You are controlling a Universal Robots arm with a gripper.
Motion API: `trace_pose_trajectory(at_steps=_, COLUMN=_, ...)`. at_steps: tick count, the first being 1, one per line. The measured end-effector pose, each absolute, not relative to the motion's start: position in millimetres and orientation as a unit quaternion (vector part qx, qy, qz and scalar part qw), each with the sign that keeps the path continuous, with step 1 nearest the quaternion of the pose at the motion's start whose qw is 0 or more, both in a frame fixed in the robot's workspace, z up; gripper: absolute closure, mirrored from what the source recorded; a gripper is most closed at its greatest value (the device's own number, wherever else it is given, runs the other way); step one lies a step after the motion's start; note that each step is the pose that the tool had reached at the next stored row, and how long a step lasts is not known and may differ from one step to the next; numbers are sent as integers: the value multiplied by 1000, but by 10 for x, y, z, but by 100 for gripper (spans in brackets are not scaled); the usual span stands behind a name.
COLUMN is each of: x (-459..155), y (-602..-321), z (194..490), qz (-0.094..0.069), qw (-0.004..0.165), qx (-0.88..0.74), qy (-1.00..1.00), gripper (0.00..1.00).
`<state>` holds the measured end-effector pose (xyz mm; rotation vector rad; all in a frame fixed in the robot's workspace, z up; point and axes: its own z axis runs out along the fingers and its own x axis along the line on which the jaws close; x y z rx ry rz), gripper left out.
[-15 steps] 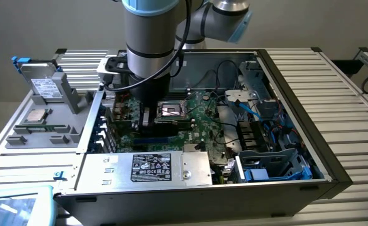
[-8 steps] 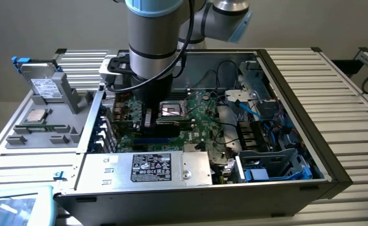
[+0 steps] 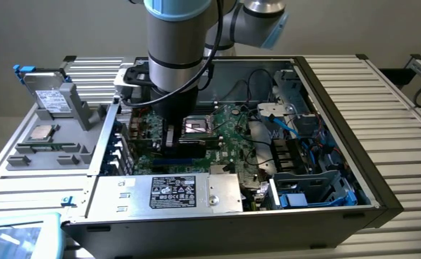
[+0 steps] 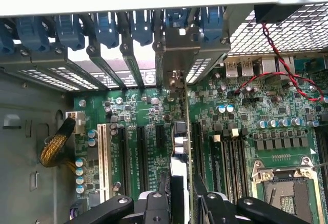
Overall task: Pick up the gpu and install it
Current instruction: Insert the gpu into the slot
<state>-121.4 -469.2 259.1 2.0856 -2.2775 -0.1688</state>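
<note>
The gpu (image 4: 180,131) appears edge-on as a thin upright card, running from between my fingers to its metal bracket (image 4: 177,55) at the case's rear wall. My gripper (image 4: 179,196) is shut on it, with a black finger (image 4: 154,206) on each side. The card stands over the black expansion slots (image 4: 125,152) of the green motherboard (image 4: 246,131); I cannot tell whether it is seated. In the exterior view the arm reaches down into the open computer case (image 3: 325,70), and the gripper (image 3: 168,139) is low over the motherboard (image 3: 225,135), just to the exterior view's left of the CPU socket (image 3: 195,127).
Blue retainer clips (image 4: 107,29) line the rear slot openings. A red and black cable (image 4: 277,60) crosses the board near the rear ports. The power supply (image 3: 174,193) lies along the case's near side in the exterior view. A drive cage (image 3: 311,189) and blue cables sit at the exterior view's right. A hard drive (image 3: 48,100) rests outside.
</note>
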Motion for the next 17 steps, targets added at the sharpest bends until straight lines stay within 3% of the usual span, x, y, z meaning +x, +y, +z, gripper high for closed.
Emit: trace_pose_trajectory(at_steps=17, x=-1239, y=-4700, z=2551, qz=-57, qw=26, qx=675, qy=-736, gripper=72)
